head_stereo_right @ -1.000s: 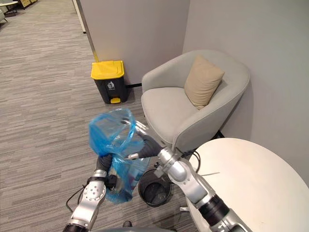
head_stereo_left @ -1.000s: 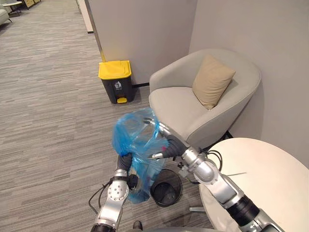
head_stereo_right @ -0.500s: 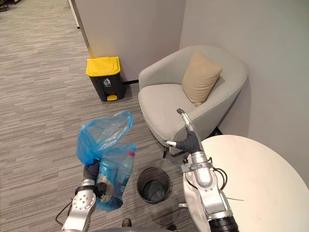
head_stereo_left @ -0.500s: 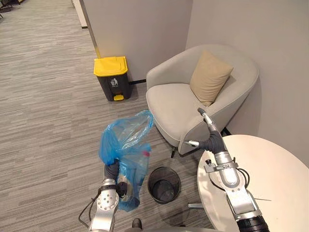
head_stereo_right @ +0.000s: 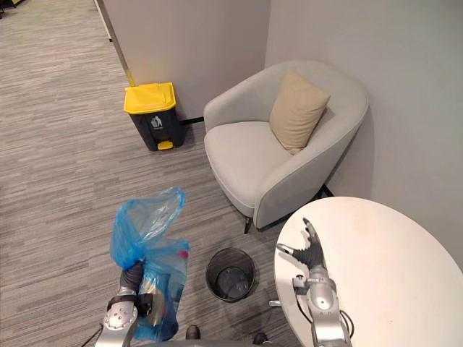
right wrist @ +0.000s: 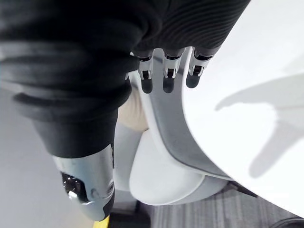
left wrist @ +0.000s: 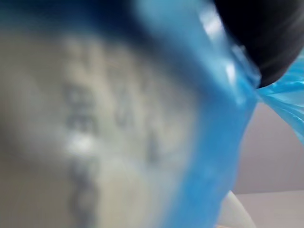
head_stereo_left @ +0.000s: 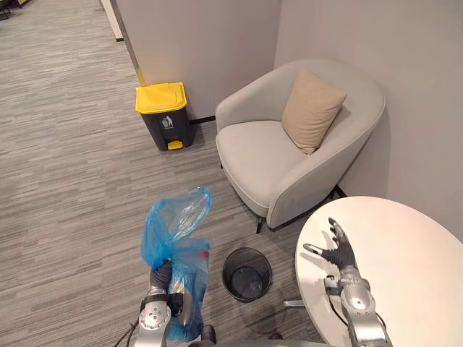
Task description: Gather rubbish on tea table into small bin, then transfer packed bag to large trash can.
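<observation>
My left hand (head_stereo_left: 162, 275) is clenched on the bunched neck of the blue bag (head_stereo_left: 172, 228), which hangs off the floor beside the small bin (head_stereo_left: 247, 273). My right hand (head_stereo_left: 341, 253) hovers spread above the white table (head_stereo_left: 419, 275). The yellow-lidded can (head_stereo_left: 165, 116) stands well apart, lid down. The bag's mouth gapes untied, so a swing while walking could spill rubbish, or the thin plastic could slip from my grip.

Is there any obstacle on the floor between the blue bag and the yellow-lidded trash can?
Nothing visible. Bare floor lies between the blue bag in the left hand and the trash can; the armchair stands right of that path.
</observation>
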Controlling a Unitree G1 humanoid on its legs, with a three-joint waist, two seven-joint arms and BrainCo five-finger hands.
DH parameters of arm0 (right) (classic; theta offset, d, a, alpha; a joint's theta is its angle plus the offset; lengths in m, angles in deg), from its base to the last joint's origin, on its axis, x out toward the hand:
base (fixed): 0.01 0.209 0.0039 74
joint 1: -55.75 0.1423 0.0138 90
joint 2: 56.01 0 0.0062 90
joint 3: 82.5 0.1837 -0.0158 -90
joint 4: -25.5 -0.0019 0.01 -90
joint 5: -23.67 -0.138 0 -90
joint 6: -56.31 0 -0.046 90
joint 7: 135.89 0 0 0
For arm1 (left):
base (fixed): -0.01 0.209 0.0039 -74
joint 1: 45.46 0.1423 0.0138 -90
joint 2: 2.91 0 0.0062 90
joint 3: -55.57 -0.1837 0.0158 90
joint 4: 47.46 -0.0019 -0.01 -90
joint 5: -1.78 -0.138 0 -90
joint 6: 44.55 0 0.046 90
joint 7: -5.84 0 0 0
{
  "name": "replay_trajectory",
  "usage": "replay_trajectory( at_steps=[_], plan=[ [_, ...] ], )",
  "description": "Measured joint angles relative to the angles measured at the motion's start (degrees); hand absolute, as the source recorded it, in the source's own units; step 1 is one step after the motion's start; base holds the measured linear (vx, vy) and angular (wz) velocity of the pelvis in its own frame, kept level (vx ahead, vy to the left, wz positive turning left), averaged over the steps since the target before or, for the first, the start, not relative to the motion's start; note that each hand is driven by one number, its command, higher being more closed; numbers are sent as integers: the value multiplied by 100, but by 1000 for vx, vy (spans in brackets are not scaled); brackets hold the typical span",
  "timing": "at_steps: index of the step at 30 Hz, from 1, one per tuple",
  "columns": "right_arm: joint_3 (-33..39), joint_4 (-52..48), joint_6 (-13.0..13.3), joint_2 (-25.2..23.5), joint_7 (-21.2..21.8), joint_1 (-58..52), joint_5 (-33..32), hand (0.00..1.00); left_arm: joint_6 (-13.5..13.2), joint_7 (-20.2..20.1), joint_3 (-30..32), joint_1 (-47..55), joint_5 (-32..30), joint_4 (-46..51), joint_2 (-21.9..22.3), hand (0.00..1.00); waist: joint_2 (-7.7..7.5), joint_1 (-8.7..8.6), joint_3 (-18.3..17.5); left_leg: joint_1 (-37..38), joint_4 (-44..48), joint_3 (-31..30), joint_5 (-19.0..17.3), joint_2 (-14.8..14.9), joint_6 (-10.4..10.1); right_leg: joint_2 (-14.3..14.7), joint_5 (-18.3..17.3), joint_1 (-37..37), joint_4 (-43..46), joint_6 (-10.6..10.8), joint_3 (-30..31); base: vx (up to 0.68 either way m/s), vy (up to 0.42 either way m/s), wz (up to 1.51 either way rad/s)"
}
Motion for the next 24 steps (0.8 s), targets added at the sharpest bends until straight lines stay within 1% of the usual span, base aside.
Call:
replay_trajectory(
  at_steps=[5, 6, 8, 11, 16, 20, 24],
  plan=[
    [59, 380, -18, -39, -4, 1, -87, 0, 65, -54, 7, 14, 43, -156, -2, 100, 5, 4, 4, 8, 1, -6, 0, -1, 0, 0, 0, 12, -3, 0, -4, 0, 0, 0],
    [58, 475, -21, -43, -4, 3, -134, 0, 78, -127, 10, 26, 57, -206, -1, 100, 10, 4, 7, 17, 1, -6, 0, -2, 0, 0, 0, 19, -3, 0, -4, 0, 0, 0],
    [57, 649, -93, -45, -2, 1, -185, 0, 82, -157, 8, 128, 72, -229, 1, 100, 14, 3, 16, 49, 0, -6, -2, -2, -2, -1, -1, 52, -5, 1, -4, 0, 0, 0],
    [50, 824, -118, -46, 2, -4, -187, 0, 91, -240, 8, 173, 80, -418, 1, 100, 30, 3, 30, 78, -2, -5, -7, -1, -4, -1, -21, 57, -17, 31, -4, 0, 0, 0],
    [39, 865, -120, -46, 5, -10, -185, 0, 101, -275, -1, 224, 80, -497, 4, 100, 31, 4, 50, 68, -12, -3, -27, -3, -31, -7, -26, 46, -17, 38, -1, 0, 0, 0],
    [-5, 865, -121, -45, 5, -4, -179, 0, 104, -277, -8, 223, 80, -542, 4, 100, 28, 8, 53, -17, -2, 0, -10, -6, -2, -9, -26, -19, -2, 39, 4, 0, 0, 0],
    [-137, 864, -128, -7, -6, 107, -148, 0, 104, -276, -9, 210, 80, -541, 3, 100, 38, 16, 119, -126, 5, 64, -6, -10, 2, -44, -31, -264, 226, 21, 79, 10, 10, -9]
  ],
)
